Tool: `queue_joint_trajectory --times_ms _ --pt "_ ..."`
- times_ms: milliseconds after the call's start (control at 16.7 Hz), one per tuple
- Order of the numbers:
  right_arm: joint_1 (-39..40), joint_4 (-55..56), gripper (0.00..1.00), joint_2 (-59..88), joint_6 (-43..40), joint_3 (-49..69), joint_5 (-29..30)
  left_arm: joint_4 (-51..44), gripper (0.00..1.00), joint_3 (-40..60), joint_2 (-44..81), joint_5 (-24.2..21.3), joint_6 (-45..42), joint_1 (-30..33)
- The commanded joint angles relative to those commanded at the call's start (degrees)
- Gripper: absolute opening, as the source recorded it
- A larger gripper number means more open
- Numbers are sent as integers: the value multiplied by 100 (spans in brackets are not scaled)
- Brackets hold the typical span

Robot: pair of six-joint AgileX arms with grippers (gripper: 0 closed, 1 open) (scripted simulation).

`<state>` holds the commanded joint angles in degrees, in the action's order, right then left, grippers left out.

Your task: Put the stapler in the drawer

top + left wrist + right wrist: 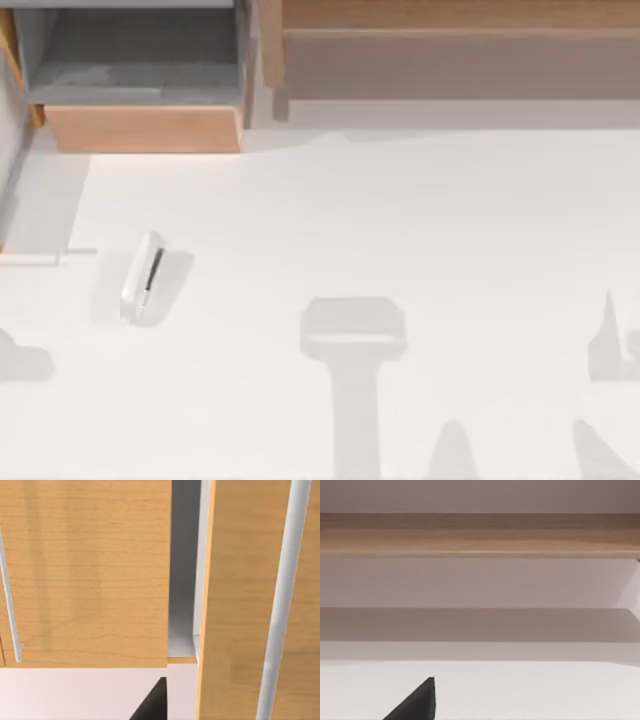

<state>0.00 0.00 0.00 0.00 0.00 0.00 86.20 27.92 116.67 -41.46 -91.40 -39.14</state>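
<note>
Left hand [150, 705]: a dark finger tip at the near edge of the left wrist view, over pale surface, facing the tan front panels; you cannot tell whether its fingers are spread or pressed together. Right hand [415, 702]: again a dark wedge of finger, pointed at the long wooden shelf [480, 535] on the far side; its fingers equally unreadable. From above, the arms register as grey shadows along the near edge of the surface [420, 220], so both look parked high and back, nothing held. The stapler [145, 278] lies on the left part of the surface, long axis running near-to-far with a slight lean, dark slit facing right, touching nothing. The drawer [140, 128] sits far-left, pulled open, grey floor exposed, tan front panel toward you; stapler well apart from it, on the near side. The job looks unstarted: the step in hand is the reach and pick. Use your left arm, the nearer one by the shadows. Bring the hand over the stapler's middle, turn the wrist so the fingers straddle the narrow width across the long axis, spread wide before descending, and close on the flat sides, since the rounded ends are likely to slip. Lift clear of the front panel before carrying far, then release low over the grey floor. Keep the right arm parked.
</note>
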Motion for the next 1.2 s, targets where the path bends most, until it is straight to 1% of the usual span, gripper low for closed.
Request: queue_joint_trajectory --times_ms 60,540,1020,1200 --pt "0 0 100 0 0 0 0 0 100 0 0 0 0 0" --pt "0 0 100 0 0 0 0 -1 100 7 1 1 0 9" --pt "0 0 100 0 0 0 0 207 100 -345 -126 -284 -19 -278" --pt "0 0 100 0 0 0 0 196 100 -324 -98 -271 -18 -250"
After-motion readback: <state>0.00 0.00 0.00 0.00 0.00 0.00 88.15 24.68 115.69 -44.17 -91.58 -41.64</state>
